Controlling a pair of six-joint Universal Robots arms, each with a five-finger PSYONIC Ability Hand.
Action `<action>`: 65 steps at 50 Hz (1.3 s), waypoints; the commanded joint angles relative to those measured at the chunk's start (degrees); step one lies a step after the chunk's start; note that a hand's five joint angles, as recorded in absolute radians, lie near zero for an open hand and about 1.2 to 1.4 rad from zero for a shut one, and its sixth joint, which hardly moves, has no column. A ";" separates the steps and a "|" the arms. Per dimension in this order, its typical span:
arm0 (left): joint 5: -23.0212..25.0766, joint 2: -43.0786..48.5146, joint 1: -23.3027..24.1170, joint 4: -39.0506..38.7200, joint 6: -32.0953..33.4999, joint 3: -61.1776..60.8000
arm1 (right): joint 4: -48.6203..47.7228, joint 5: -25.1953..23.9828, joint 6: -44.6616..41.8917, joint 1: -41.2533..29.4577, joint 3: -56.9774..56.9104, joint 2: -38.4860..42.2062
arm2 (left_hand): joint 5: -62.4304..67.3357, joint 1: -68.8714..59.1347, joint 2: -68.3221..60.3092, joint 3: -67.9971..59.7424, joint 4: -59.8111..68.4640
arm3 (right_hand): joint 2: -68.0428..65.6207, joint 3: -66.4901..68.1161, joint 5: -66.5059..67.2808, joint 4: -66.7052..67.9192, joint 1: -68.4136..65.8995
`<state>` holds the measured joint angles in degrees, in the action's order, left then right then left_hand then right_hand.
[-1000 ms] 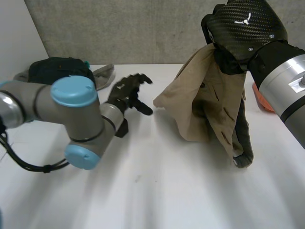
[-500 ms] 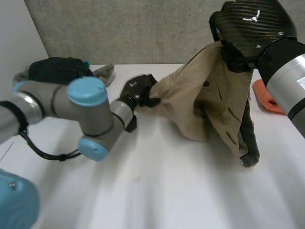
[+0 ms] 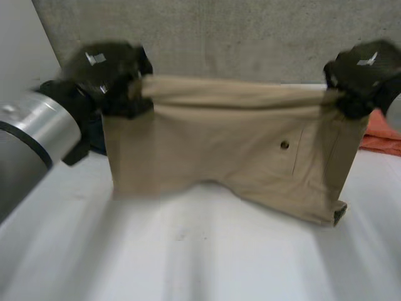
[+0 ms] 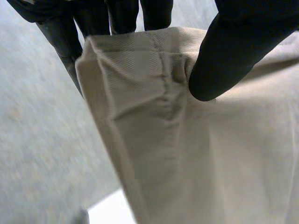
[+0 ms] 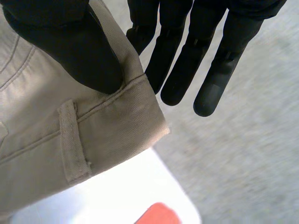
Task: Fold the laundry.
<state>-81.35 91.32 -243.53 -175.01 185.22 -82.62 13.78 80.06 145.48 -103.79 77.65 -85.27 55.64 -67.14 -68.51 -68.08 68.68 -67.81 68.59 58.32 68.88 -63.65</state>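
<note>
Above bench (image 3: 188, 263): shorts (image 3: 219, 150) hang stretched | left robot hand (image 3: 103, 69) pinches a leg-hem corner, right robot hand (image 3: 363, 69) a waistband corner | todo: even tension, lower hem first, lay flat, then fold.

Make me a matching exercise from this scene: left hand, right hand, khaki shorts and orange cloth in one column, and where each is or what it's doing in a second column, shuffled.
1. left hand
2. right hand
3. khaki shorts
4. orange cloth

A. lies on the table
B. pinches the shorts' corner by the belt loop
C. held up, stretched between both hands
D. pinches the shorts' corner far from the button

Pairs: 1-D, 2-B, 3-C, 4-A
</note>
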 commanded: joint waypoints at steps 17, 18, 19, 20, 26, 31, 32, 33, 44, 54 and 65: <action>-1.18 29.54 -0.55 -38.33 17.63 40.26 | -47.14 12.49 0.85 -4.75 -27.81 22.08 | 14.36 -12.86 -11.49 -11.92 11.32 | -12.19 11.41 11.68 11.12 -16.35; -1.53 28.75 -0.20 -40.04 17.63 39.91 | -49.70 12.22 0.85 -4.84 -27.73 21.91 | 14.36 -12.86 -11.49 -11.92 11.32 | -12.19 11.41 11.68 11.12 -16.35; -2.14 28.13 0.24 -41.54 17.63 39.38 | -52.51 11.53 0.94 -4.75 -27.55 21.73 | 14.36 -12.86 -11.49 -11.92 11.32 | -12.19 11.41 11.68 11.12 -16.35; -4.15 26.56 0.16 -42.34 17.72 37.64 | -53.15 11.08 1.03 -4.84 -27.55 21.73 | 14.36 -12.86 -11.49 -11.92 11.32 | -12.19 11.41 11.68 11.12 -16.35; -7.77 23.91 0.42 -41.12 17.63 32.45 | -50.79 7.57 1.29 -5.45 -25.89 22.26 | 14.36 -12.86 -11.49 -11.92 11.32 | -12.19 11.41 11.68 11.12 -16.35; -7.77 23.03 0.25 -38.31 17.72 23.31 | -45.43 6.07 1.64 -5.63 -19.57 22.69 | 14.36 -12.86 -11.49 -11.92 11.32 | -12.19 11.41 11.68 11.12 -16.35; -7.77 22.85 0.42 -37.52 17.72 20.34 | -44.72 5.72 1.64 -5.63 -18.68 22.96 | 14.36 -12.86 -11.49 -11.92 11.32 | -12.19 11.41 11.68 11.12 -16.35; -7.77 22.85 0.51 -37.16 17.63 18.65 | -44.11 5.37 1.64 -5.63 -17.72 23.31 | 14.36 -12.86 -11.49 -11.92 11.32 | -12.19 11.41 11.68 11.12 -16.35; -7.69 25.48 1.91 -32.16 18.42 -4.64 | -33.04 2.20 0.59 -5.01 -6.29 33.68 | 14.36 -12.86 -11.49 -11.92 11.32 | -12.19 11.41 11.68 11.12 -16.35; -7.69 16.64 4.90 -14.09 19.47 -16.24 | -16.87 1.32 -2.92 -4.93 6.01 27.11 | 14.36 -12.86 -11.49 -11.92 11.32 | -12.19 11.41 11.68 11.12 -16.35; -7.69 -0.69 10.79 17.57 22.47 -22.67 | 5.81 2.11 -19.34 -1.42 24.99 1.18 | 14.36 -12.86 -11.49 -11.92 11.32 | -12.19 11.41 11.68 11.12 -16.35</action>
<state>-89.15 97.94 -236.14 -171.78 206.51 -103.18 9.43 81.71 134.94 -107.78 94.13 -71.91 57.19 -67.14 -68.66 -68.34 68.78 -67.81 68.59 58.33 68.89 -63.65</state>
